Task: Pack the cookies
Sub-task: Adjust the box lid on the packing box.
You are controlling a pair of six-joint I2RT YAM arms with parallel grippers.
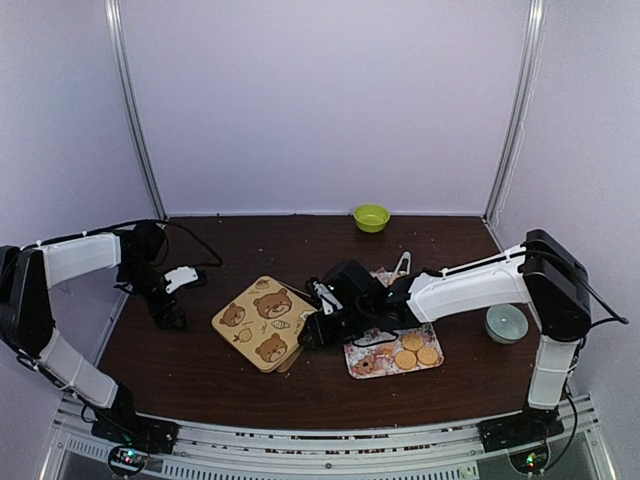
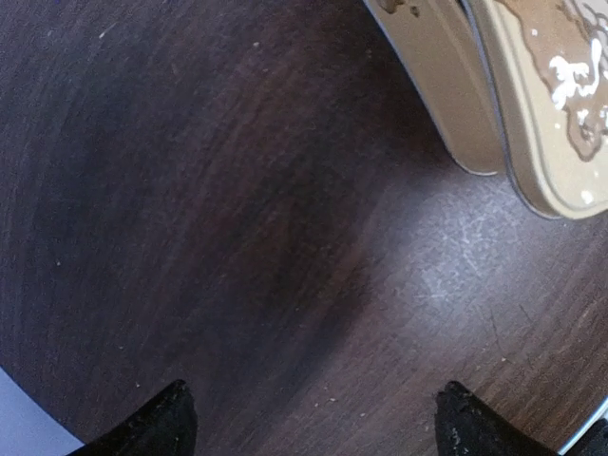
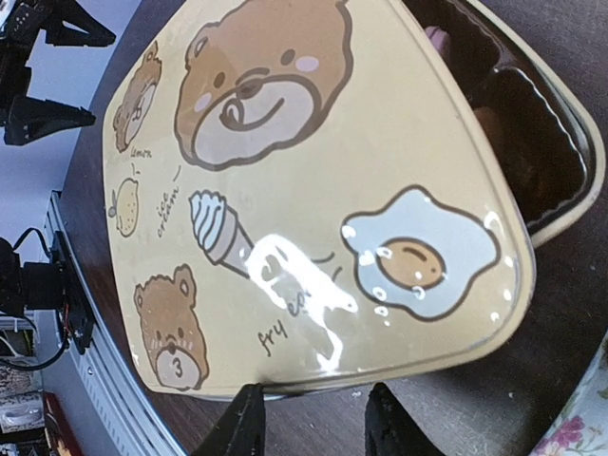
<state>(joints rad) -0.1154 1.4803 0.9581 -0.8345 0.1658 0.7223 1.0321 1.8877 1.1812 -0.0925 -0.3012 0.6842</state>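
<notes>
Dark wooden surface (image 2: 237,237): left claw (image 2: 313,432) gapes wide just above it, holding nothing. Right claw (image 3: 313,418), half-open and empty, noses the bear-print lid (image 3: 313,190); cookies (image 1: 412,342) lie behind it on a floral sheet (image 1: 358,368).

Lid askew on the box at mid-table, cookies on the tray to its right.

The lid (image 1: 264,322) lies shifted across the box (image 3: 556,142), leaving compartments along one side uncovered. Just right of it sits the tray (image 1: 352,362), with the cookies (image 1: 417,349) on its near-right part. My right gripper (image 1: 306,340) hangs between lid and tray, at the lid's right edge. My left gripper (image 1: 172,320) is over the table (image 1: 200,390) left of the lid, apart from it. A bowl (image 1: 371,217) stands at the far edge, a round container (image 1: 506,323) right of the tray.
</notes>
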